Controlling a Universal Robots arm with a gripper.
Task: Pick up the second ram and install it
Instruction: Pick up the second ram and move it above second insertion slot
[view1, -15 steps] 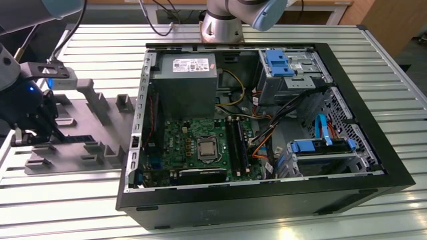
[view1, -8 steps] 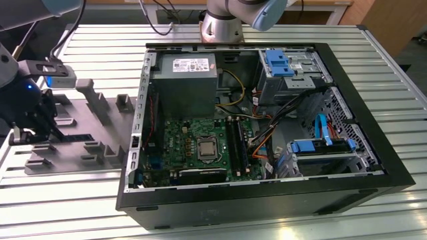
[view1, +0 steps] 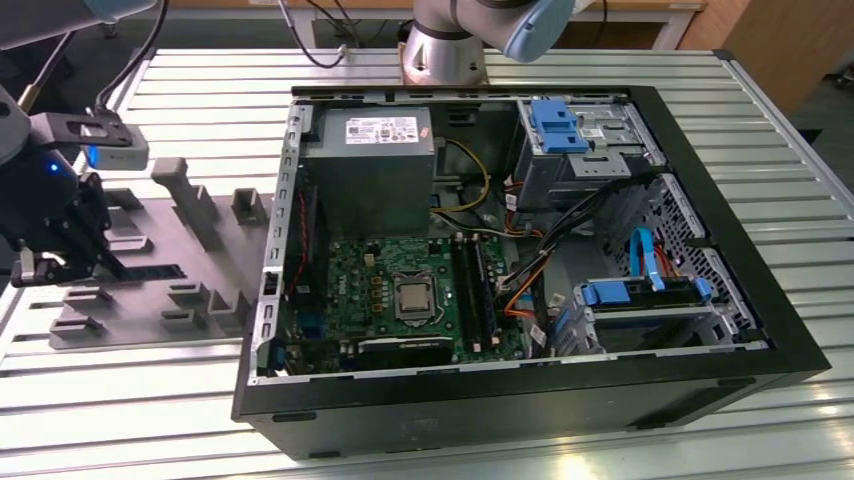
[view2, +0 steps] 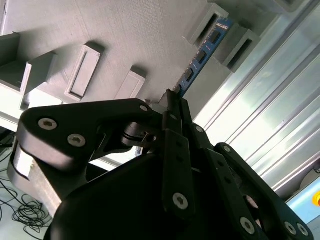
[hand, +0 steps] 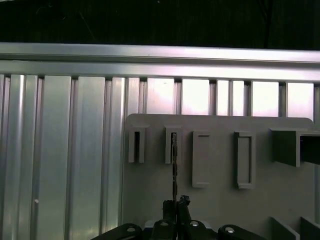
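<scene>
The second ram (view2: 204, 52) is a thin blue-green stick held on edge in my gripper above the slotted posts of a grey fixture plate (view2: 100, 30). In the first wrist view the ram (hand: 174, 165) appears edge-on as a thin dark line. My gripper (view2: 173, 98) is shut on the near end of the stick, its black fingers (hand: 176, 206) pressed together around it. In the exterior view the gripper (view1: 96, 262) hangs over the fixture plate (view1: 200, 250) at that view's left, with the ram (view1: 150, 270) held in its fingertips. The green motherboard (view1: 400, 290) with black memory slots (view1: 473, 298) lies inside the open computer case.
The open black computer case (view1: 534, 400) takes up the middle and the exterior view's right, with a grey power supply (view1: 367, 170), blue drive brackets (view1: 554, 125) and loose cables. Raised grey posts (view1: 174, 180) stand on the fixture plate. The table top (view1: 134, 390) is ribbed metal.
</scene>
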